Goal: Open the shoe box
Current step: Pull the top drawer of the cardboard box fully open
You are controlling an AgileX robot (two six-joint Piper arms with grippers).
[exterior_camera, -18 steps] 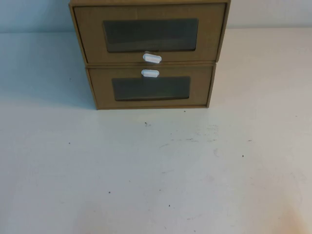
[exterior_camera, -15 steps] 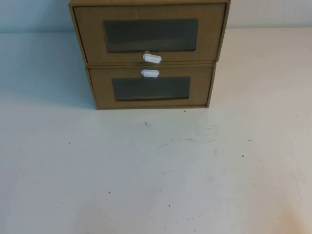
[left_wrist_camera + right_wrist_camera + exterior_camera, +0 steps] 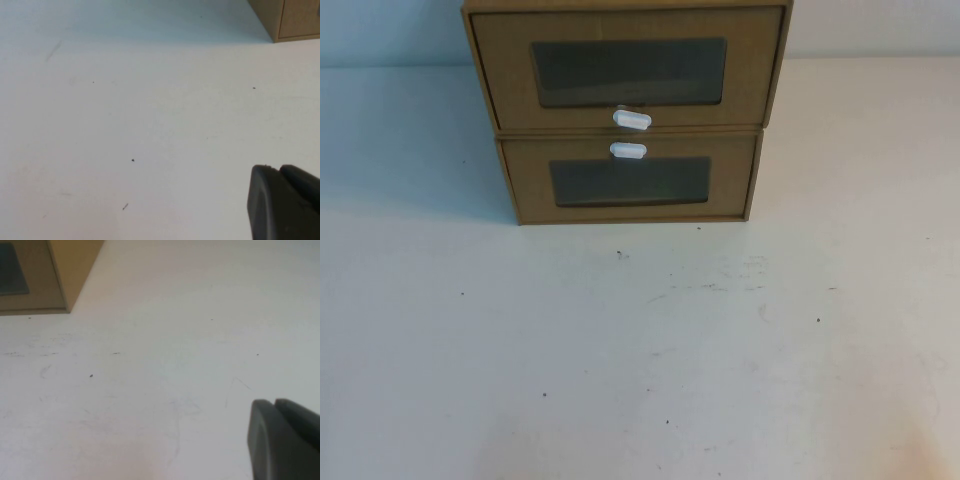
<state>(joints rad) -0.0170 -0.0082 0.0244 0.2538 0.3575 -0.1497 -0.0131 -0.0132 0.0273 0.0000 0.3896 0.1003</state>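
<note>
Left wrist view: left end effector [image 3: 277, 170] clenched, empty, low over the near desk [image 3: 640, 360]. Right wrist view: right end effector [image 3: 274, 404] likewise clenched and empty, on the other side. Neither within the high view. Farther back, at the desk's far edge — two stacked shoe boxes [image 3: 625, 130], fronts closed, white handles [image 3: 632, 119] untouched. Judged as pre-approach; opening not yet begun. Needed next: releasing one end effector, reaching a handle — then pulling nearward.

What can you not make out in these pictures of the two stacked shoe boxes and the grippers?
- High view: top of the upper box, cut off by the frame edge.
- High view: contents of that and the lower box, hidden behind dark windows.
- Wrist views: left gripper and right gripper, each above the table, mostly cut off at the frame corner.
</note>
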